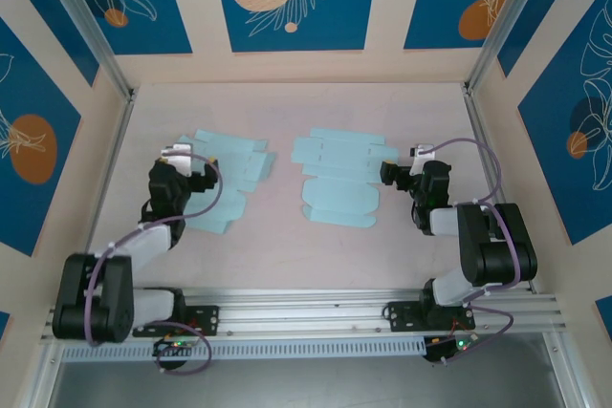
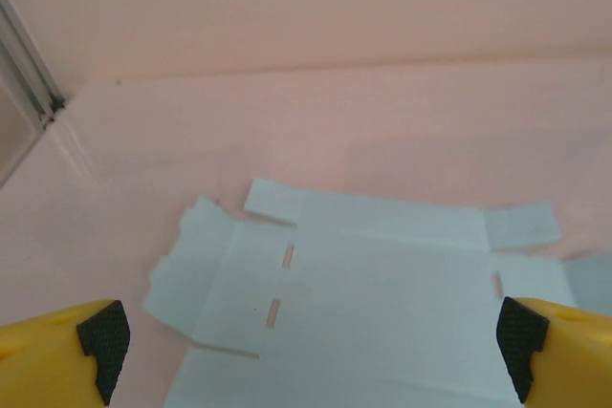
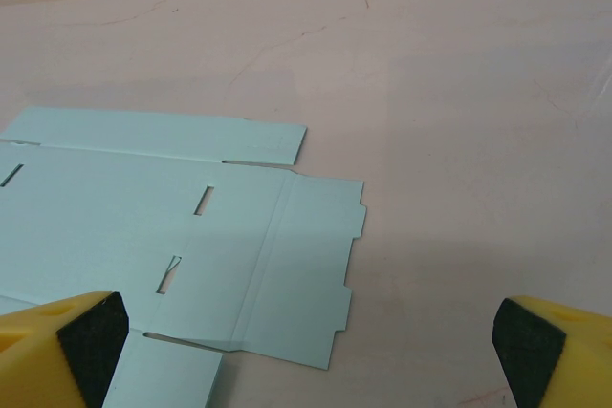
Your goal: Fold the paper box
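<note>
Both claws are spread fully wide and hold nothing. The left claw [image 2: 311, 355] hovers well above the left paper box [image 2: 382, 274], which lies unfolded and flat on the counter [image 2: 382, 112], just ahead of and beneath its fingers. The right paper box [image 3: 124, 207], also flat, lies ahead and to the left of the right claw [image 3: 306, 346], with its notched end flap [image 3: 316, 274] nearest. Such thin card looks light, springy and prone to sliding or creasing. It is probably best pinched at an outer flap's edge beside a scored line, not at the middle panel.
</note>
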Available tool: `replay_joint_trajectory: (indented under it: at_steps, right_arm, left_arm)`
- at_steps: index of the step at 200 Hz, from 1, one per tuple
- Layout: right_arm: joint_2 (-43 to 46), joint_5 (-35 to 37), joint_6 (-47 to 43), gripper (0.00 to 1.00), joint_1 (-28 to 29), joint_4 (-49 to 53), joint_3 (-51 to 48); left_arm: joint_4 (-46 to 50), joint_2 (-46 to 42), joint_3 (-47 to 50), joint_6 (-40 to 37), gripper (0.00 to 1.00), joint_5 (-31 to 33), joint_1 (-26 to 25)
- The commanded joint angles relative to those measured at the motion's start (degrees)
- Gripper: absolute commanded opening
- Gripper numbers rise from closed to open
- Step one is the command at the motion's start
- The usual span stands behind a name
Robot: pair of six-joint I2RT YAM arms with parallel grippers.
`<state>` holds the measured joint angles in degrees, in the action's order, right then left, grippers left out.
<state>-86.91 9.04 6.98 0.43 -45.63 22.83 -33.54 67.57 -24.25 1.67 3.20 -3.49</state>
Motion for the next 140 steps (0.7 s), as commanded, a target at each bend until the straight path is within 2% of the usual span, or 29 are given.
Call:
replay_joint_trajectory:
  at_steps: [1,23,64,82,111,140]
  right_arm:
    - [-0.1,1.0,0.2,1.0,0.2,-1.5,0.4]
    - [0.4,1.5,0.3,1.0,0.3,-1.1,0.8]
    - [9.0,7.8,6.1,1.0,-0.3,29.8,13.6]
    - [11.0,6.3,10.2,1.0,-2.5,39.2,17.8]
    - [10.7,0.7,17.3,0.99,-8.2,55.1,25.4]
    - [8.2,-4.0,19.3,1.0,-11.3,64.7,30.3]
  left_arm:
    - [6.5,-2.4,-3.3,6.0,1.0,-1.9,0.2]
    - [8.3,-2.2,-6.7,13.1,1.0,-5.2,0.1]
    - [14.0,3.2,-15.2,21.0,1.0,-6.2,-4.0]
    - [16.2,6.6,-18.8,22.2,1.0,-4.6,-8.1]
    - [20.1,14.5,-26.1,22.5,1.0,-5.9,-14.9]
    - [24.2,23.4,-33.8,23.0,1.0,-8.6,-20.4]
